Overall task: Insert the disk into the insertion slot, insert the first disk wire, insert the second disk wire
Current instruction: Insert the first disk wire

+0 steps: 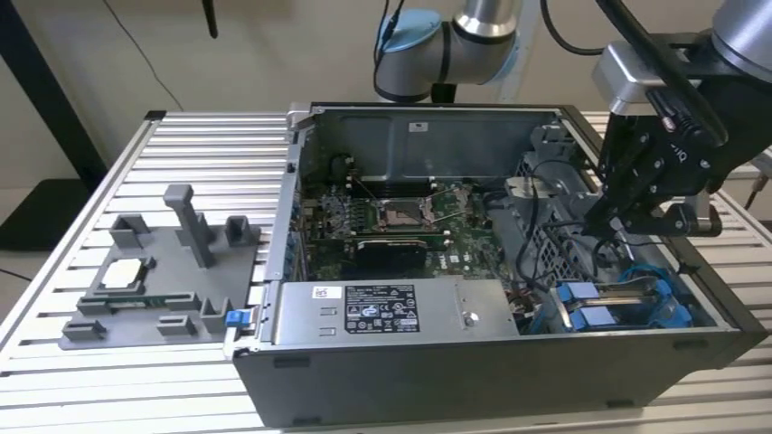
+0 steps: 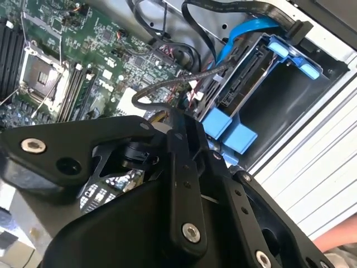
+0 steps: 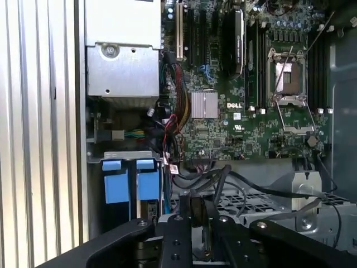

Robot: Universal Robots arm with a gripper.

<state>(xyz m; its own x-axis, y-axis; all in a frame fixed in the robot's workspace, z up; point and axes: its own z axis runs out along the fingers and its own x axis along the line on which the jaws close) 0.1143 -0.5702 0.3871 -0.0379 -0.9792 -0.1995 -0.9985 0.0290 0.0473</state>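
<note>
**Operator:** Where is the disk located?

**Technician:** The flat silver-grey disk in its bright blue plastic carrier [image 1: 581, 295] sits in the rectangular grey metal insertion slot [image 3: 125, 155]. This is at the near corner of the open dark grey computer case [image 1: 483, 389], on the exterior view's right. Its two blue tabs stand side by side. A bright blue flat cable [image 2: 245, 30] arcs just beside it; whether that cable is plugged in cannot be determined.

**Operator:** What is the end effector's state?

**Technician:** The black gripper [image 1: 625, 221] hangs over the right end of the case in the exterior view, behind the slot. In the first wrist view its fingers [image 3: 213, 223] stand narrow, nearly together. A black braided cable [image 2: 167, 92] runs close past them. Whether anything is pinched between them cannot be determined.
</note>
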